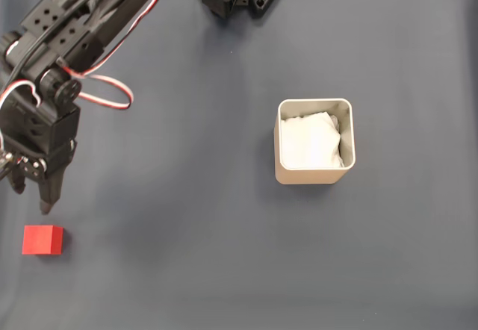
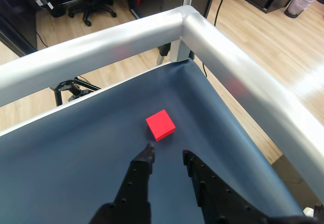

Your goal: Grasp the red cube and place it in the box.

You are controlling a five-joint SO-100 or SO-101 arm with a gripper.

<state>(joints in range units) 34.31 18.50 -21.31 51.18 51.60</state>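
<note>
— Dark blue matting (image 1: 224,270) is seen covering the table, with a silver rail (image 2: 238,67) along its edge and wooden flooring (image 2: 263,26) beyond in the wrist view. How is the pincer held?

— The pincer (image 1: 30,199) is seen parted by a narrow gap, its black fingers (image 2: 144,165) closed on nothing, tips pointed down toward the mat.

— Where is the red cube (image 1: 42,240) found?

— It is seen lying on the mat just past the fingertips, untouched and apart from them; in the wrist view the red cube (image 2: 161,124) lies just ahead of the gap between the fingers.

— And the box (image 1: 314,175)?

— It is set well apart from the pincer, far to the right in the fixed view, upright, with white padding (image 1: 310,139) seen inside.
</note>
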